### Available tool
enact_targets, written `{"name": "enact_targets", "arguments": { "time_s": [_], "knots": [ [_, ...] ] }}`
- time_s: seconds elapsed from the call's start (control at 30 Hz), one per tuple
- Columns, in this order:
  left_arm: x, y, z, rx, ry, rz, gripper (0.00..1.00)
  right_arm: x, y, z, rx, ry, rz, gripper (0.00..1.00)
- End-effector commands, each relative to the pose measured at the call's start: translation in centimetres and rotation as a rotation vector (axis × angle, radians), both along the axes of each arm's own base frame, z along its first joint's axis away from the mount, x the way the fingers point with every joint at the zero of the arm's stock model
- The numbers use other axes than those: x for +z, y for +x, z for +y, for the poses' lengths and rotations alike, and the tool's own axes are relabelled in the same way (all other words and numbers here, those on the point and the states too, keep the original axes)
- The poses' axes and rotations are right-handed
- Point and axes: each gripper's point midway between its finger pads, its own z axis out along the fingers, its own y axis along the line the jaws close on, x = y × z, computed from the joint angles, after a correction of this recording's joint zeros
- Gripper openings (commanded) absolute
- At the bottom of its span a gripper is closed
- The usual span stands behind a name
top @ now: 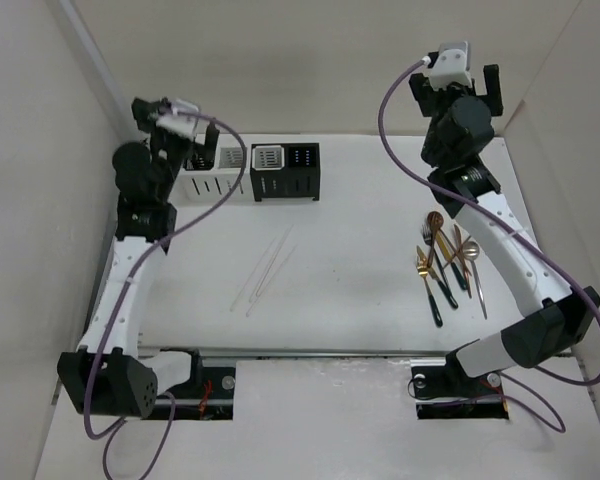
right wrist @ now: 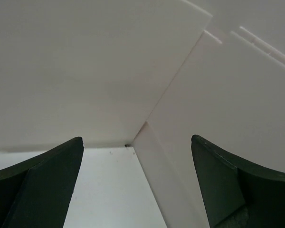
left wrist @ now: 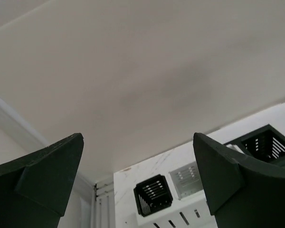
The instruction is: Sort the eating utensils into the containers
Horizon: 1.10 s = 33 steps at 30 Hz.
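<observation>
Four slotted containers (top: pixel 270 185) line the table's (top: pixel 360 300) far edge, their slotted floors visible; forks and spoon (top: pixel 448 262) lie near the right edge, clear sticks (top: pixel 265 265) mid-table. Jaws of the left gripper (left wrist: pixel 137 140) and right gripper (right wrist: pixel 137 142) gape wide, holding nothing.

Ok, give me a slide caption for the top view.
Left pincer and right pincer raised open; gold cutlery right, clear sticks centre, caddies at back.

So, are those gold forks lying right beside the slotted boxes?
No, the gold forks lie far right, well apart from the slotted boxes at back left.
</observation>
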Motion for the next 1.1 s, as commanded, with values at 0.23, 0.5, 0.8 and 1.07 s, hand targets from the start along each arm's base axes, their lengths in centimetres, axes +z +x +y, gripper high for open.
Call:
{"name": "enact_targets", "arguments": {
  "time_s": [0.23, 0.5, 0.8, 1.07],
  "knots": [
    [-25.0, -8.3, -4.2, -0.226, 0.181, 1.199, 0.81, -12.8, -2.7, 11.8, 0.615, 0.227, 0.582, 0.99],
    [-32.6, -11.8, -5.7, -0.201, 0.133, 1.413, 0.67, -19.7, -5.6, 12.3, 0.614, 0.446, 0.67, 0.9],
    [-36.8, -11.7, -6.9, -0.211, 0.136, 1.462, 0.58, -23.1, -5.8, 7.8, 0.435, 0.492, 0.765, 0.8],
    [-39.6, -11.8, -6.3, -0.105, 0.26, 1.506, 0.5, -24.0, -6.8, 7.4, 0.429, 0.515, 0.779, 0.8]
  ]
}}
